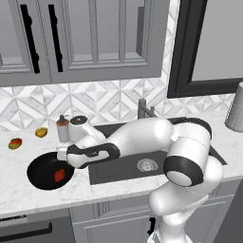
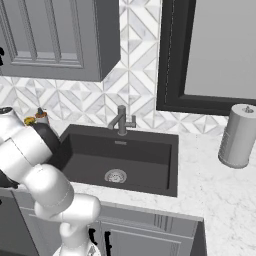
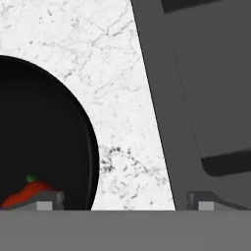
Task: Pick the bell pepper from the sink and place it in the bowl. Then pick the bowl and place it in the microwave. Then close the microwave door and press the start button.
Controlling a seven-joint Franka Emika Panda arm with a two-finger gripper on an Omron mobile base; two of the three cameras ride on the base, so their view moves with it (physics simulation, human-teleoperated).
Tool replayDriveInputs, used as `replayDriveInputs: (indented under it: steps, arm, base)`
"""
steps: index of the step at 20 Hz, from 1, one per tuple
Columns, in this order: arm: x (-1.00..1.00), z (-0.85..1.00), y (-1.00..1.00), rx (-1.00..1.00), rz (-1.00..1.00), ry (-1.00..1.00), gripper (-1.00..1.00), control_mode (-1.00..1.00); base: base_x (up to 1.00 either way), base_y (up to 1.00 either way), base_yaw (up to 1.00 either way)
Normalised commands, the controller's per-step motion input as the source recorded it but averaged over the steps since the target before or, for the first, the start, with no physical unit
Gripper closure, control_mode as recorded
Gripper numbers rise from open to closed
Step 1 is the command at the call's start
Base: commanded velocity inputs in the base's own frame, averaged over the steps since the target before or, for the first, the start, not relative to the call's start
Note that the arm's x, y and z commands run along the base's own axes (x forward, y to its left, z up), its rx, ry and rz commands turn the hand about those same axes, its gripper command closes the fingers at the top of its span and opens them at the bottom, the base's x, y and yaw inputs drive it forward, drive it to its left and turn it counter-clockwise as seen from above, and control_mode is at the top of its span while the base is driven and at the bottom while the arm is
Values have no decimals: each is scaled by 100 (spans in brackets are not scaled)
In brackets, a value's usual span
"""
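The black bowl (image 1: 42,172) rests on the marble counter just left of the sink (image 1: 118,167). Inside it, toward its right side, lies the small red bell pepper (image 1: 59,175). My gripper (image 1: 61,155) hovers over the bowl's right rim, open, with nothing between its fingers. Looking down in the hand view, the bowl (image 3: 39,127) fills the left, and the bell pepper (image 3: 27,192) with its green stem lies by one fingertip (image 3: 46,201). The gripper (image 3: 125,203) straddles the bowl's rim and bare counter. The sink (image 2: 125,160) basin holds nothing but its drain. The microwave and its door are out of view.
A red-green fruit (image 1: 15,143), a yellow-orange fruit (image 1: 41,132) and a small bottle (image 1: 62,129) stand behind the bowl near the wall. The faucet (image 2: 121,120) rises behind the sink. A paper towel roll (image 2: 239,136) stands at the right. The counter's front edge (image 3: 157,122) borders the cabinet fronts.
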Motion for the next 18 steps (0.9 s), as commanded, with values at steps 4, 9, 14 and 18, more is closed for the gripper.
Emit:
replayDriveInputs:
  steps: [4, 9, 14, 18]
  arm:
    - [0, 0, 34, 0, 8, 0, -100, -100]
    - [0, -10, 0, 0, 1, -2, -100, -100]
    - [0, -22, 0, 0, 0, -2, -100, -100]
    - [0, -27, 0, 0, 1, 0, -100, -100]
  base:
    - [0, 0, 0]
    - [0, 0, 0]
    - [0, 0, 0]
    - [0, 0, 0]
